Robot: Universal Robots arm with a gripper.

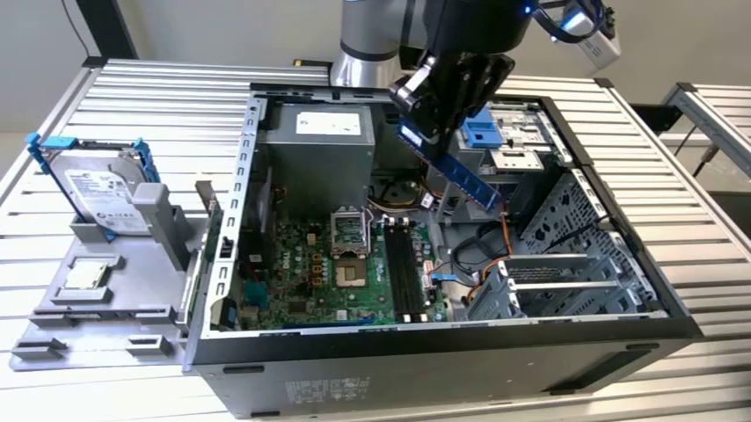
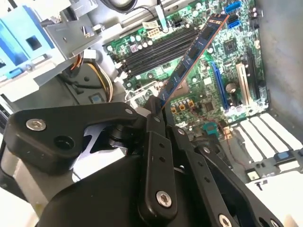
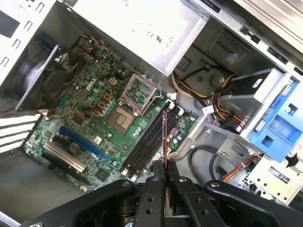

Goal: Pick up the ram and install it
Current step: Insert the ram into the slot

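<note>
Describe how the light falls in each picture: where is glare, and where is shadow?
Exterior view: the table is bright and the inside of the case is dimmer. Second wrist view: the ram is evenly lit, while glare whitens the slot covers. First wrist view: glare washes out the power supply, and the fan sits in shadow.

The slatted metal table [image 1: 153, 97] bears an open computer case [image 1: 470, 369] (side panel off) and a grey tray [image 1: 141, 292].
</note>
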